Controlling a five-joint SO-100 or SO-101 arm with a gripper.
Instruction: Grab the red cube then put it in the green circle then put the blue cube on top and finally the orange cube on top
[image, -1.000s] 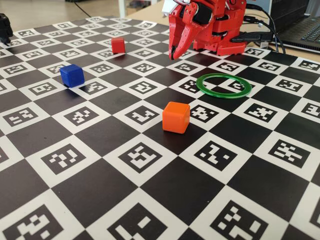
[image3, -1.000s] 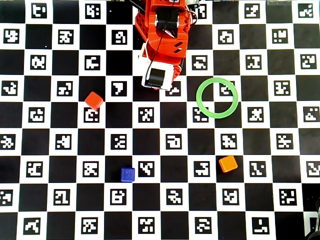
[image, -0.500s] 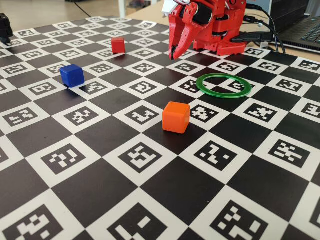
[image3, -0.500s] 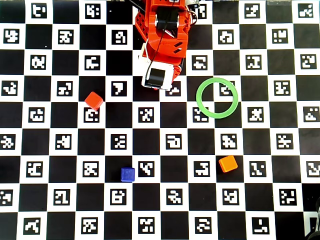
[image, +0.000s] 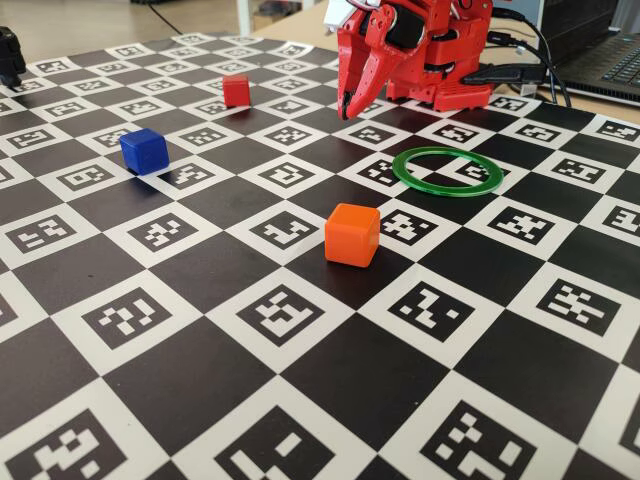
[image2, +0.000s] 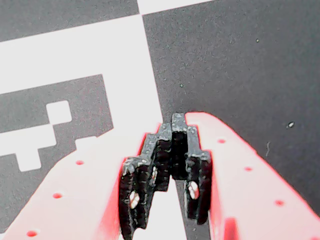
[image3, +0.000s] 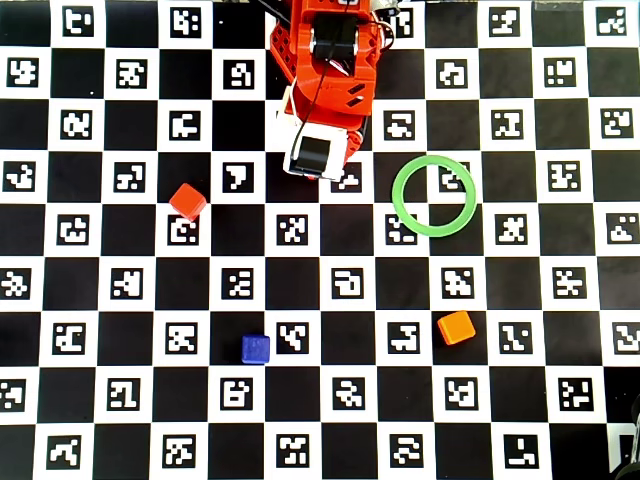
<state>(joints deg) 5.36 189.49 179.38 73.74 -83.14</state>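
The red cube (image: 236, 90) (image3: 187, 201) sits on the checkered mat, left of the arm. The blue cube (image: 143, 151) (image3: 255, 348) lies nearer the front left. The orange cube (image: 351, 234) (image3: 455, 327) lies in front of the green circle (image: 440, 171) (image3: 433, 196), which is empty. My red gripper (image: 348, 108) (image2: 172, 122) hangs near the arm's base, shut and empty, its tips together above the mat. None of the cubes shows in the wrist view.
The mat (image: 300, 400) is a black-and-white checkerboard with marker squares. The arm's base (image: 450, 60) stands at the back edge with cables and a laptop (image: 600, 60) to its right.
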